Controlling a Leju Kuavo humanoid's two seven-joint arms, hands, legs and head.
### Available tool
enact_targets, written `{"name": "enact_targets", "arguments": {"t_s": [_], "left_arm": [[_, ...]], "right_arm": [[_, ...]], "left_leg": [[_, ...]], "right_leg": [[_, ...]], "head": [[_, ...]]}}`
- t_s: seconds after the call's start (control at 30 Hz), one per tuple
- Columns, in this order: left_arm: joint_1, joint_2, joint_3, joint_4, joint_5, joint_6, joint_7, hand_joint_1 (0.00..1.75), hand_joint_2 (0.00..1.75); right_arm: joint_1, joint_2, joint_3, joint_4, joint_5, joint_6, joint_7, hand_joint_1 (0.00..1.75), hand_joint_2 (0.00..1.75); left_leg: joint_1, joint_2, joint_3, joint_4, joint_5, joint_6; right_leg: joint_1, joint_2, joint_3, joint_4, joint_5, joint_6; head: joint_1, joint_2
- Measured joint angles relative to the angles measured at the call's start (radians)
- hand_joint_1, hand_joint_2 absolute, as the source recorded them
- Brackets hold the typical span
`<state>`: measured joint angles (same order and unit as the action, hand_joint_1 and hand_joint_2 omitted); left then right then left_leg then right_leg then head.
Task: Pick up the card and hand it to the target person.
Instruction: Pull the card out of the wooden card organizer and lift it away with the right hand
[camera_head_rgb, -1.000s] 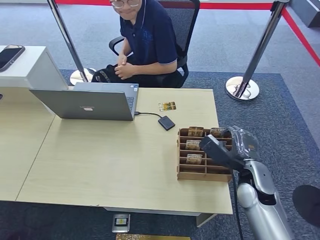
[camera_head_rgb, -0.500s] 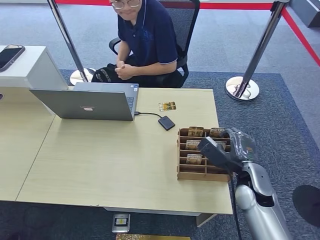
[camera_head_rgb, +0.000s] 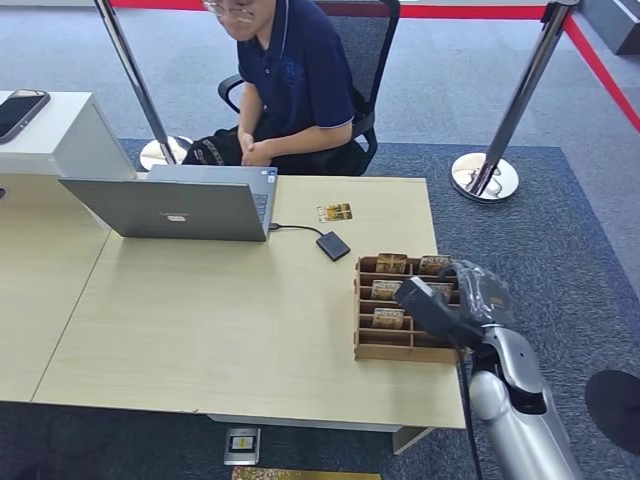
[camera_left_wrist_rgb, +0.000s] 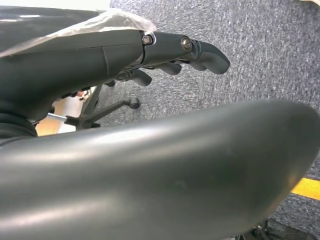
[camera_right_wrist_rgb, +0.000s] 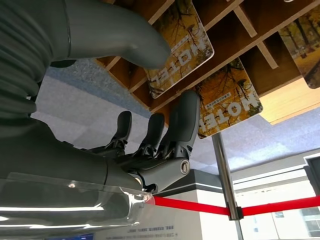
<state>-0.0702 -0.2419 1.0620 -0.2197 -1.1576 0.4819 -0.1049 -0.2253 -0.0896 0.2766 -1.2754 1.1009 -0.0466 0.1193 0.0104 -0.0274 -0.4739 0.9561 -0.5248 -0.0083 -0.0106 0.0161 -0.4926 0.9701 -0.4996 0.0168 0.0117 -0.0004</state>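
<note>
Several yellow hotel cards (camera_head_rgb: 388, 318) stand in the slots of a wooden card box (camera_head_rgb: 362, 347) at the table's right end. My right hand (camera_head_rgb: 436, 304) hovers over the box's right side, fingers apart and holding nothing. In the right wrist view the thumb (camera_right_wrist_rgb: 151, 42) reaches the edge of one hotel card (camera_right_wrist_rgb: 185, 42), and the dark fingers (camera_right_wrist_rgb: 183, 120) lie beside a second card (camera_right_wrist_rgb: 228, 100). A person (camera_head_rgb: 302, 70) in a dark blue shirt sits behind the table. My left hand (camera_left_wrist_rgb: 177, 50) hangs over the carpet with nothing in it.
An open laptop (camera_head_rgb: 181, 205) stands at the table's far left, its cable running to a small black device (camera_head_rgb: 333, 245). One loose card (camera_head_rgb: 334, 212) lies on the table near the person. Stanchion bases (camera_head_rgb: 484, 177) stand on the carpet behind. A phone (camera_head_rgb: 19, 110) lies on a white counter.
My right hand has crept slightly left and lower over the box. The person has bent the head forward and lowered the clasped hands.
</note>
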Motion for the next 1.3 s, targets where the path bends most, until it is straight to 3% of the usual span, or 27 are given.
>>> {"name": "enact_targets", "arguments": {"t_s": [0.5,1.3], "left_arm": [[0.000,0.001,-0.001,0.000,-0.010,-0.006,-0.002,0.00,0.00],[0.000,0.006,-0.001,0.000,-0.018,-0.012,-0.010,0.00,0.00]], "right_arm": [[0.000,0.000,0.000,0.020,-0.001,0.000,0.000,0.82,1.75],[0.003,0.007,0.009,0.025,-0.001,-0.006,-0.004,1.09,1.75]], "left_leg": [[0.000,0.000,0.000,0.000,0.000,0.000],[0.000,0.000,0.000,0.000,0.000,0.000]], "right_leg": [[0.000,0.000,0.000,0.000,0.000,0.000],[0.000,0.000,0.000,0.000,0.000,0.000]], "head": [[0.000,0.000],[0.000,0.000]]}}
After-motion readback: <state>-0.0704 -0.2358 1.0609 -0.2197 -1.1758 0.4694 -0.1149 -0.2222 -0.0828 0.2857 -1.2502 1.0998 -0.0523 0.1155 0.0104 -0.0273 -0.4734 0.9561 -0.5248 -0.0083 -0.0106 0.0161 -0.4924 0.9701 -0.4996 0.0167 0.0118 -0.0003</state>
